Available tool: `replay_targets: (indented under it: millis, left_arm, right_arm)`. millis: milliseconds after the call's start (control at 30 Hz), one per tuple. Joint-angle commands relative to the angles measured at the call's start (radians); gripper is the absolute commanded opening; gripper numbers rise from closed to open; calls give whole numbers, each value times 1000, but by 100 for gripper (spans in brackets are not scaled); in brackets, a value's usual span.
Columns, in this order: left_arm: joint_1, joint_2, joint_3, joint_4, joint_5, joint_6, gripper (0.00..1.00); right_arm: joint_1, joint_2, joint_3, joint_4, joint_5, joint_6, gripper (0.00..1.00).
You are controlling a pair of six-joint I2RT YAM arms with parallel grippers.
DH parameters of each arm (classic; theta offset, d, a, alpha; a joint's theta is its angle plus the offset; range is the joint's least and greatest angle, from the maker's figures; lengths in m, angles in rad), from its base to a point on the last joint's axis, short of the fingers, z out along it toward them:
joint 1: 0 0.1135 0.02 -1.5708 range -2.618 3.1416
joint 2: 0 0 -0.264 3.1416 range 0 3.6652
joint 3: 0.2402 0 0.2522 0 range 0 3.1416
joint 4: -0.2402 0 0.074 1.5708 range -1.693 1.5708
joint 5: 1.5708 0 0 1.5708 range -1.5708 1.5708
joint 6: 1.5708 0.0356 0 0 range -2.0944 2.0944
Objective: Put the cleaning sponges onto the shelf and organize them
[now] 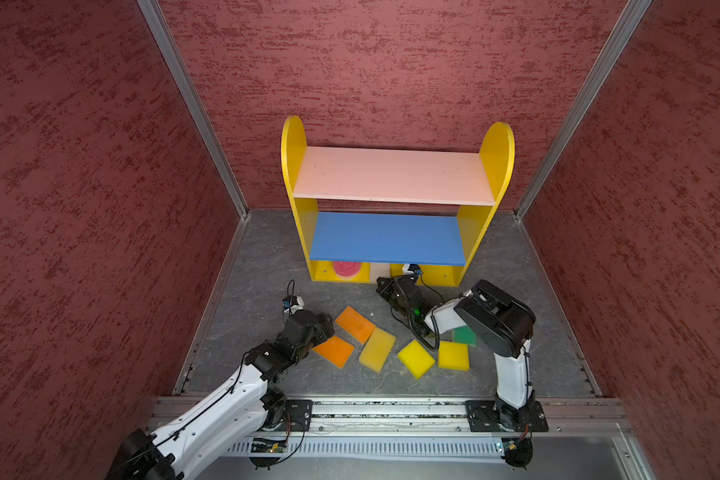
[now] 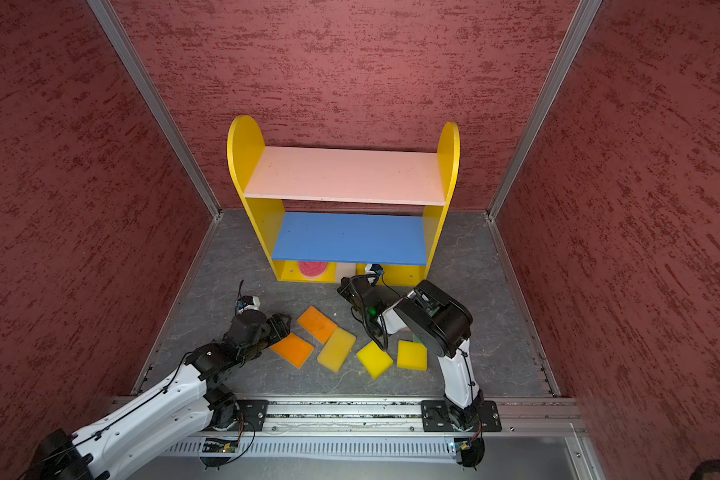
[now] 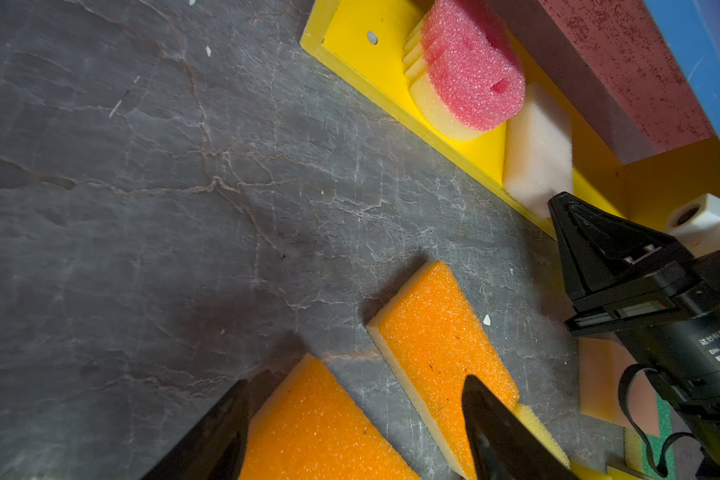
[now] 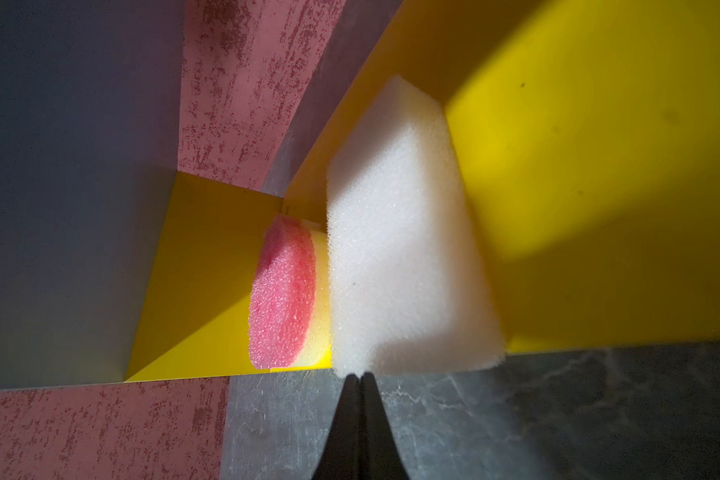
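**Off-white sponge being seated on the bottom tier**

The off-white rectangular foam sponge (image 4: 404,249) stands on edge on the yellow base of the small three-tier wooden shelf (image 1: 391,174). Its near end is at the base's front lip, and it sits just right of the round red-pink foam sponge (image 4: 283,291). The right gripper (image 4: 359,376) has its fingers pressed together and empty, with the tips meeting that near end. I judge this step to be a nudge that seats the sponge deeper. The next move calls for a short, low push toward the far side, under the blue board, without tipping the sponge onto its round neighbour.

Near the shelf, on the grey marbled desk (image 1: 258,291), lie two orange rectangular foam sponges (image 1: 355,324), three yellow foam sponges (image 1: 416,358), a green-topped sponge (image 1: 465,336) and a peach sponge (image 3: 603,374). The left gripper (image 3: 356,380) hangs low over the orange pair, fingers wide apart and holding nothing. It looks ready for the next pick.
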State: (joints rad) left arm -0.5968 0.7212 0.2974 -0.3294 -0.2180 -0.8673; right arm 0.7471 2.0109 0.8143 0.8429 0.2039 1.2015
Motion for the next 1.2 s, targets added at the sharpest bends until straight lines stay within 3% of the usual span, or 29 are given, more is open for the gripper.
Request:
replay_targets:
  millis: [0, 400, 733, 1167]
  left_arm:
    - [-1, -9, 8, 3, -14, 7, 79]
    - [1, -14, 5, -2, -14, 1, 79]
    - [0, -14, 3, 0, -11, -1, 79]
    - [-13, -108, 42, -72, -43, 27, 79]
  right_arm:
    - [-3, 16, 46, 65, 30, 12, 0]
    - [-3, 43, 51, 91, 99, 34, 0]
    - [3, 28, 49, 113, 58, 3, 0]
    - [76, -311, -65, -103, 56, -171, 0]
